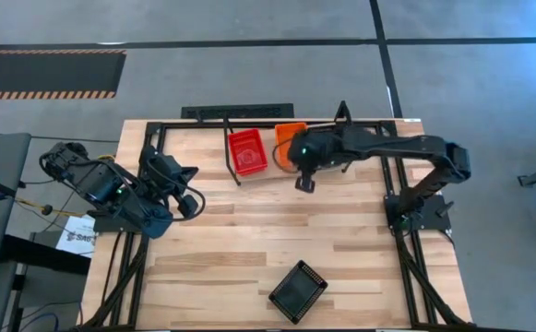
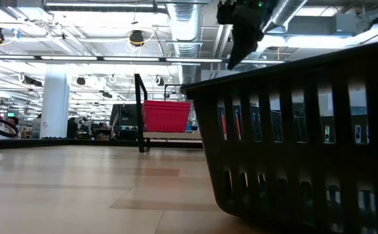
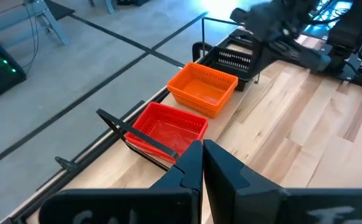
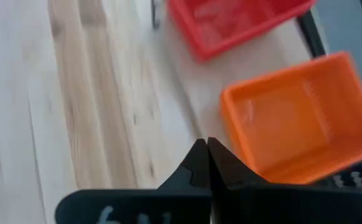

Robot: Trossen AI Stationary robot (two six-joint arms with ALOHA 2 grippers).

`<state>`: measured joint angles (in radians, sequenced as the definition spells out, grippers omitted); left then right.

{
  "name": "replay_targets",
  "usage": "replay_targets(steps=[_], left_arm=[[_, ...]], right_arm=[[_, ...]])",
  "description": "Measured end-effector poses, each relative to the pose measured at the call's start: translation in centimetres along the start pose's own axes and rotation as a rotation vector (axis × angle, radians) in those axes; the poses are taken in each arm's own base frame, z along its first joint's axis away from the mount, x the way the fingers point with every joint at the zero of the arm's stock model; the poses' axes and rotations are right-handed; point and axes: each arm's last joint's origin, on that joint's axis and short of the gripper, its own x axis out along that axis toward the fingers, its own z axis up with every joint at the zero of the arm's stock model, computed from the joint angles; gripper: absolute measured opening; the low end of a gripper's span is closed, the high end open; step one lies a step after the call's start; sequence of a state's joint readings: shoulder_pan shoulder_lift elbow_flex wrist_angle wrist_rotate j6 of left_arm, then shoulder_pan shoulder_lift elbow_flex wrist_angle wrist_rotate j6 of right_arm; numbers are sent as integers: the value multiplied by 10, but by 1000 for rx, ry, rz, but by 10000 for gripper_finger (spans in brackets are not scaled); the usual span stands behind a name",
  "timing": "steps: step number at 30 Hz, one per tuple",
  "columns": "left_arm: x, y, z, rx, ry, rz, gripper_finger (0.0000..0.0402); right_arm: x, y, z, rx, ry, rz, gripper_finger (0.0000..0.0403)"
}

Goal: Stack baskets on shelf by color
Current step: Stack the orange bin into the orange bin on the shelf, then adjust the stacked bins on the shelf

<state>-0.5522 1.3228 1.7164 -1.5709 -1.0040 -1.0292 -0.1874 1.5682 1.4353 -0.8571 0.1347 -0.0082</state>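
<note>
A pinkish-red basket point(image 1: 247, 152) and an orange basket point(image 1: 289, 136) stand side by side on the shelf point(image 1: 232, 159) at the table's far edge. In the left wrist view, a black basket point(image 3: 235, 60) stands beyond the orange basket point(image 3: 204, 91); my right arm hides it from above. Another black basket point(image 1: 298, 291) rests on its bottom near the table's near edge and fills the right half of the low view point(image 2: 299, 136). My right gripper point(image 1: 304, 182) hangs shut above the table, just in front of the orange basket point(image 4: 299, 118). My left gripper point(image 1: 190, 204) waits shut at the table's left side.
The shelf's black wire end loop point(image 2: 139, 110) stands upright left of the red basket point(image 2: 166, 116). Bare wooden tabletop point(image 1: 249, 240) lies between the shelf and the near black basket. Black frame rails point(image 1: 406, 267) run along the table's sides.
</note>
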Motion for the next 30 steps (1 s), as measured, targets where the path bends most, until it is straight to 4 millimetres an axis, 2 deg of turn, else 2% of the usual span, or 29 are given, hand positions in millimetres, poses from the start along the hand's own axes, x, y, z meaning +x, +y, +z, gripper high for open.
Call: replay_targets(steps=[2,5,11,15,22,30], left_arm=[[0,0,0,0,-1,1,0],[0,0,0,-4,-1,1,0],[1,-2,-1,0,6,0,0],[1,-2,-1,-7,6,0,0],[1,-2,-1,-9,6,0,0],[1,-2,-1,-10,5,0,0]], right_arm=[[0,-12,3,44,-34,64,0],[13,-30,7,113,-57,168,0],[56,-56,4,111,15,136,0],[76,-65,2,111,31,122,0],[100,-57,4,90,38,134,0],[96,-38,10,70,3,157,0]])
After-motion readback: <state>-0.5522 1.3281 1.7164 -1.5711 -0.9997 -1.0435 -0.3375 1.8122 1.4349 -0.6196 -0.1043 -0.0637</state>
